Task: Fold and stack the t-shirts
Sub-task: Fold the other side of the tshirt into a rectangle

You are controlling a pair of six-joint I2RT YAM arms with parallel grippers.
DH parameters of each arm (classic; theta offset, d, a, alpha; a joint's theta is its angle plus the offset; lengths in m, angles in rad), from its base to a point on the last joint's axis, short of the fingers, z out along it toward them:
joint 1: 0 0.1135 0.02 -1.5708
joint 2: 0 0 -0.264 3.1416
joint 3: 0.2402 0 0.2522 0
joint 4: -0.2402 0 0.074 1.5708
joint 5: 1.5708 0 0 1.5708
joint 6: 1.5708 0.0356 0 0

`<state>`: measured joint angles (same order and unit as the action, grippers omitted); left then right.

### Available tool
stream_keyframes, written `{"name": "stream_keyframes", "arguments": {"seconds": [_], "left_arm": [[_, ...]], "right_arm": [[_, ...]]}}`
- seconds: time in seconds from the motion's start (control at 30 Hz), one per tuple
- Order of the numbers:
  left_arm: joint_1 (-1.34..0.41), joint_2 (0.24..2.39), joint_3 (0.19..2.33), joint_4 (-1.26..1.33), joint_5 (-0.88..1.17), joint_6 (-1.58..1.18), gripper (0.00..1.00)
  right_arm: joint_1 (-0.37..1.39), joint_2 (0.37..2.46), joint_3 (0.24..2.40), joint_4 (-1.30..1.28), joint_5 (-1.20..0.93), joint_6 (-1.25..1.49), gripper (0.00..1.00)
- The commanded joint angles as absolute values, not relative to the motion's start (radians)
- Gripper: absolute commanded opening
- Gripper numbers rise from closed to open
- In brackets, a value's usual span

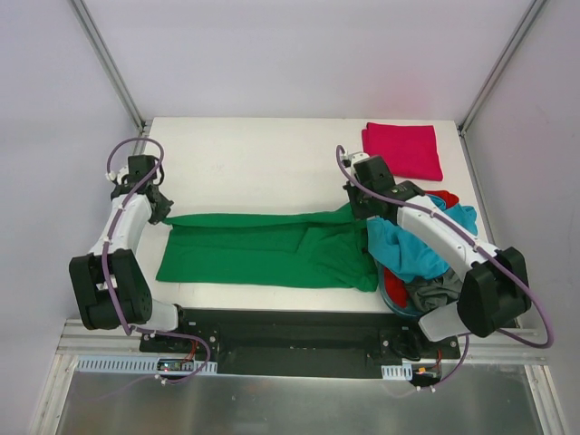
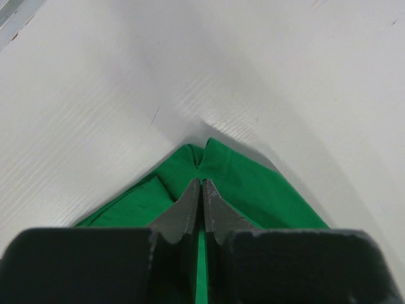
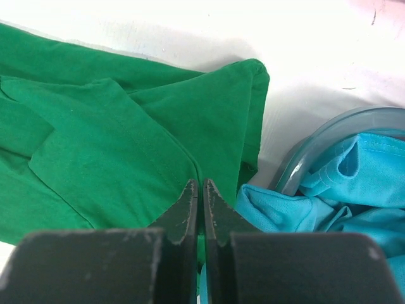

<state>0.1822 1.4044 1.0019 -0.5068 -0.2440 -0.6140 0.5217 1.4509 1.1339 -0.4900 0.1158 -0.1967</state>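
Left gripper pinching green t-shirt, lying left-right

White tabletop with faint ribbing, plain pale grey walls, slanted metal corner struts (one each side), black base plate at the near edge, soft even light.

Robotics laboratory cell: white flat desk, plain white wall panels, grey aluminium frame post beyond left pincer.
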Motion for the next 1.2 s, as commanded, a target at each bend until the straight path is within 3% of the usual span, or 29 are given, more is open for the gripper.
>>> {"name": "stream_keyframes", "arguments": {"seconds": [0.0, 0.37, 0.57, 0.97, 1.17], "left_arm": [[0.176, 1.39, 1.064, -0.509, -0.247, -0.572, 0.0], [0.176, 1.525, 1.232, -0.474, -0.196, -0.459, 0.0], [0.176, 1.513, 1.157, -0.474, -0.282, -0.477, 0.0], [0.176, 1.506, 1.236, -0.457, -0.229, -0.472, 0.0], [0.175, 1.491, 1.166, -0.457, -0.25, -0.477, 0.0]], "right_arm": [[0.525, 1.391, 1.132, -0.479, 0.107, -0.218, 0.01], [0.523, 1.41, 1.127, -0.459, 0.132, -0.213, 0.01], [0.523, 1.399, 1.123, -0.465, 0.117, -0.21, 0.01], [0.523, 1.353, 1.098, -0.466, 0.091, -0.215, 0.01], [0.523, 1.355, 1.083, -0.462, 0.06, -0.201, 0.01]]}}
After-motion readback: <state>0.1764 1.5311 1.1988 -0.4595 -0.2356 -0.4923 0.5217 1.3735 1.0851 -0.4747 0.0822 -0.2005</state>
